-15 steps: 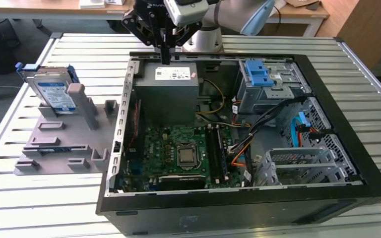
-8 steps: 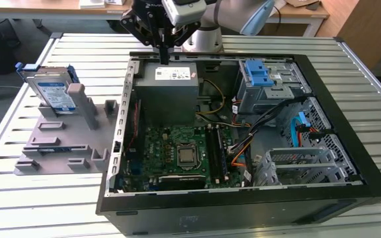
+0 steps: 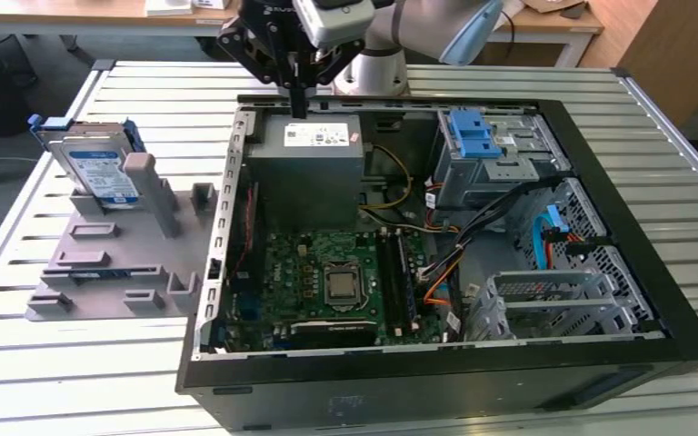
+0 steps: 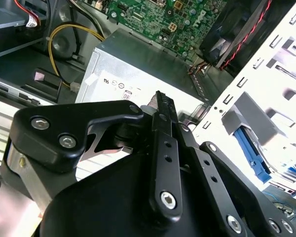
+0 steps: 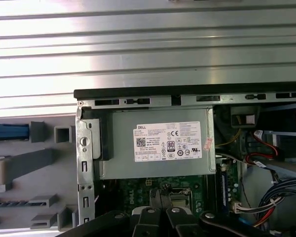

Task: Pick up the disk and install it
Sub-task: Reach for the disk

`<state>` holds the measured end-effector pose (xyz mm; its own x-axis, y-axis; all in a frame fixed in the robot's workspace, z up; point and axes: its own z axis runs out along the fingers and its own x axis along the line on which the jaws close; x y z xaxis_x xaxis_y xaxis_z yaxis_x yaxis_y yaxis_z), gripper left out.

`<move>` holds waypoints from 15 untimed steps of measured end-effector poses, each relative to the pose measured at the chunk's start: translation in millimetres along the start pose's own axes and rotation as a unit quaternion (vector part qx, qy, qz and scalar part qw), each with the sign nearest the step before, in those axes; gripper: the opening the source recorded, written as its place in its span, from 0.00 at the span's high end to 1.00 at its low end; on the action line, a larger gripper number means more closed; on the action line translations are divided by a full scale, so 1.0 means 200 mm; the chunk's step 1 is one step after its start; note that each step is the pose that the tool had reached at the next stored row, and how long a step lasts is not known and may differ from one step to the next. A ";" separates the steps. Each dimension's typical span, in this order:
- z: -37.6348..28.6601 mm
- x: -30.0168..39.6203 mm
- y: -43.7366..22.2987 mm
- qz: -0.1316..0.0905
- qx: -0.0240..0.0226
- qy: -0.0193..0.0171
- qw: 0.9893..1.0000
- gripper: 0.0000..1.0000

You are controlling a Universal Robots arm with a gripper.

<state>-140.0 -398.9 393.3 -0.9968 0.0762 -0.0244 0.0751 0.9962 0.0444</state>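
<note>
One black metal computer case (image 3: 446, 381) lies open on the slatted desk (image 3: 34, 363) | flat green circuit board (image 3: 324, 272) inside | rectangular silver disk (image 3: 97, 168), blue-framed, upright in a grey plastic holder (image 3: 83, 245) at the exterior view's left of the case | black gripper (image 3: 297, 107) closed, empty, above the boxy grey power supply (image 3: 313, 173), well apart from the disk

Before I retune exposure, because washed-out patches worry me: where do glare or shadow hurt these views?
Exterior view: even light, the disk well lit, the computer case darker inside. First wrist view: bright banded reflections across the slatted table; the grey box evenly lit. Second wrist view: the pale slotted surface is washed out to white, the gripper nearly black against it.
</note>
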 end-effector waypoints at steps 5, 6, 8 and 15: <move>0.000 0.009 -0.001 0.000 0.000 0.000 1.000 0.89; 0.000 0.011 -0.001 0.000 0.000 0.000 1.000 0.89; 0.000 0.014 -0.001 0.000 0.000 0.000 1.000 0.89; -0.001 0.026 -0.002 0.000 0.000 0.000 1.000 0.89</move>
<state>-145.1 -398.9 393.2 -0.9968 0.0762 -0.0245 0.0751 0.9962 0.0444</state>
